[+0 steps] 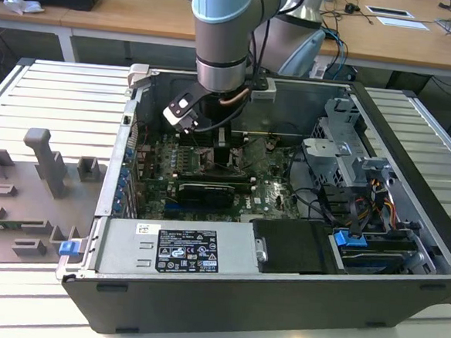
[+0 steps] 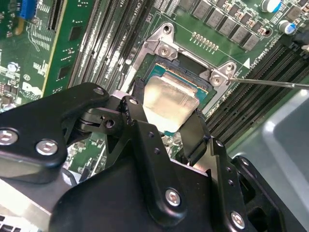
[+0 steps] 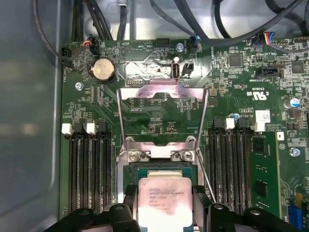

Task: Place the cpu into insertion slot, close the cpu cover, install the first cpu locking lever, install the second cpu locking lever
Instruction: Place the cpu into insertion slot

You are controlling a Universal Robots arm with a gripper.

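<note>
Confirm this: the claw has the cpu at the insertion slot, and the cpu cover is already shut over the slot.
Wrong in one point. The first wrist view shows the cpu cover swung open, clear of the insertion slot, not shut over it. The rest stands: the claw has the cpu between its fingers at the slot.

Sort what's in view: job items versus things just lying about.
Job: gripper, jaws shut on the cpu; insertion slot; cpu cover, hinged open; locking lever.
Lying about: memory slots; coin battery; power supply.
</note>
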